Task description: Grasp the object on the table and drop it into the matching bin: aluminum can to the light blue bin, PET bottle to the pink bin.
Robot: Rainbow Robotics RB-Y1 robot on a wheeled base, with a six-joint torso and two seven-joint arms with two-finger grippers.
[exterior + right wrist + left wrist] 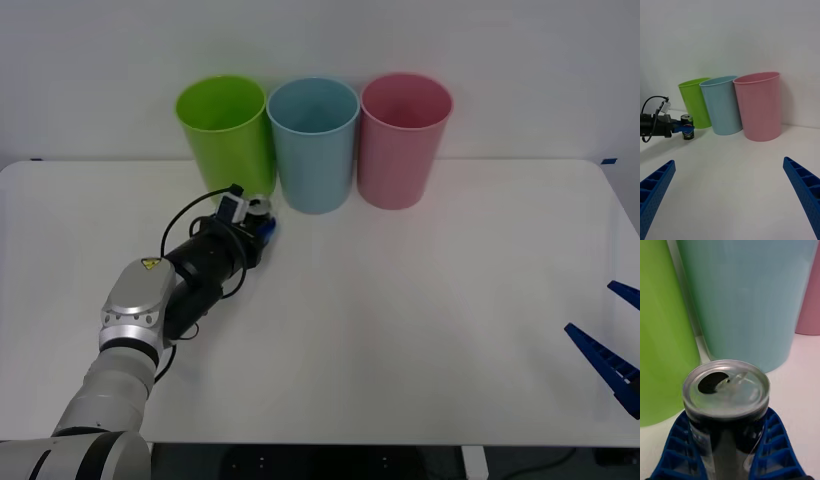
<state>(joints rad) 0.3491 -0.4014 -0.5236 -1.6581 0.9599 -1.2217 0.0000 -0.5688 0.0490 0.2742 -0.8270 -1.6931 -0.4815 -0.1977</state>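
Dark little aluminum drink can [726, 401] with a silver top is sitting between the blue ribbed fingers [771, 450] of the left gripper [262, 222], and those jaws are closing snug on both sides of it, so it's being held. You can see the opened mouth hole in the lid from the left wrist camera. From the right wrist camera the can [687, 126] is upright, and its base looks like it's on or just off the big white flat table [420, 320], can't really tell which.

Spot-wise, the can [259, 209] is toward the far left part of the table, just in front of the gap between the tall lime green plastic bin [224, 130] and the tall light blue tapered plastic bin [314, 140]. Both bins are looming right behind it, very near, but apart from it. The tall pink plastic bin [404, 135] is standing to the right of the light blue one, so the three are lining up in a row along the far edge, nearly touching each other.

The left arm is stretching forward from the near left corner toward the can.

The right gripper [620, 335] is hanging out at the near right edge of the table, well apart from everything, jaws spread wide and holding nothing.
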